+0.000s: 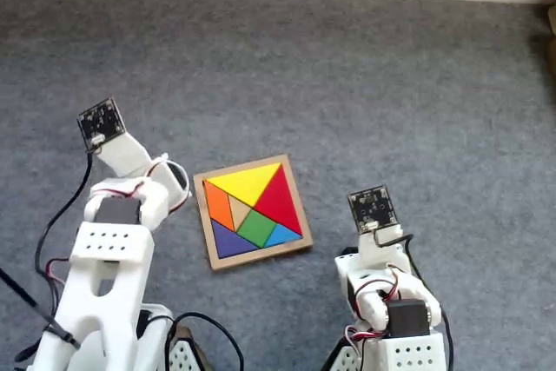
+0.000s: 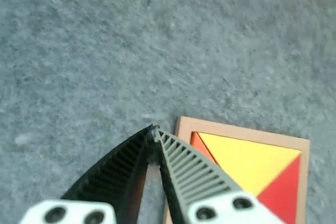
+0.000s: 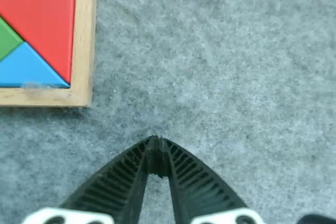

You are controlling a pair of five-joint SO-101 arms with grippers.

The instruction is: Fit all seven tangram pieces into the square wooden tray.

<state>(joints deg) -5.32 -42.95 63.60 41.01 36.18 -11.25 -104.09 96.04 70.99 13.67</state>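
At worktop [image 1: 347, 67] centre: tray [image 1: 300, 204], all seven pieces [image 1: 252, 184] seated flat. Left pincer [image 2: 154, 129] closed, empty, tip just beside tray corner; right pincer [image 3: 156, 141] closed, empty, farther off. Looks finished, nothing left to grasp.

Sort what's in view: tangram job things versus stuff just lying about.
Job: wooden tray; inside it yellow triangle, red triangle, orange parallelogram, tan piece, green square, light blue triangle, purple triangle.
Not the job: grey carpet underneath.
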